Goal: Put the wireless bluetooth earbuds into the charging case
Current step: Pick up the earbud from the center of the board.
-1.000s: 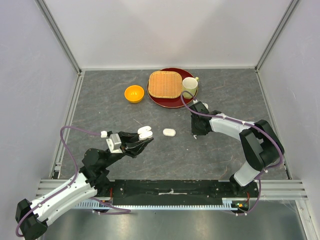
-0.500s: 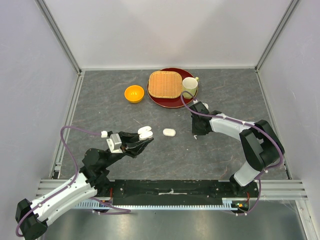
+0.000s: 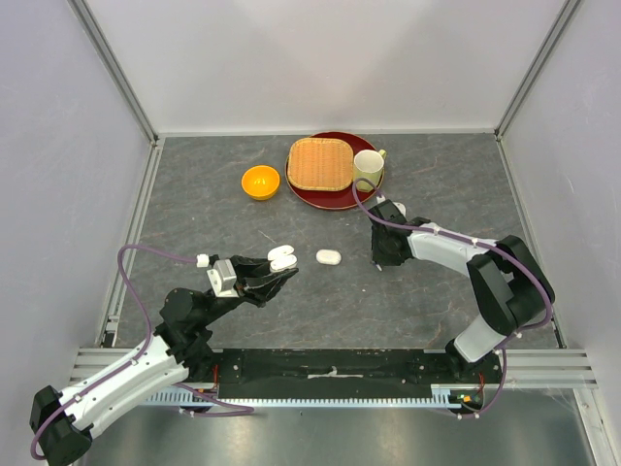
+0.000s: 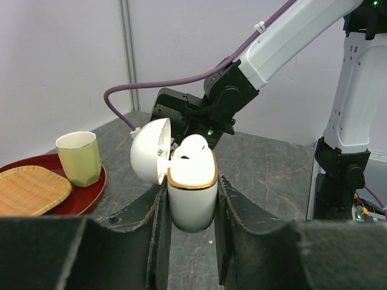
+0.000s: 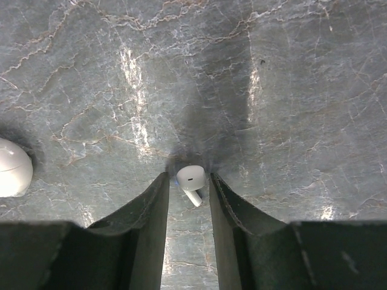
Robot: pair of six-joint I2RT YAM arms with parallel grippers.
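Earbud (image 5: 190,179), glossy, likely light and slippery, lies between slightly spread jaws of right gripper (image 5: 188,179), stem toward five o'clock; pinch its head. Left gripper (image 4: 191,185) clamps open charging case (image 4: 192,202).

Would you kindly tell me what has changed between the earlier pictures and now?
The right gripper edged slightly right in the top view, low at the table and straddling an earbud. Nothing was visibly grasped or released. The left gripper holds the open charging case as before. The closed case, orange bowl and red tray stayed put.
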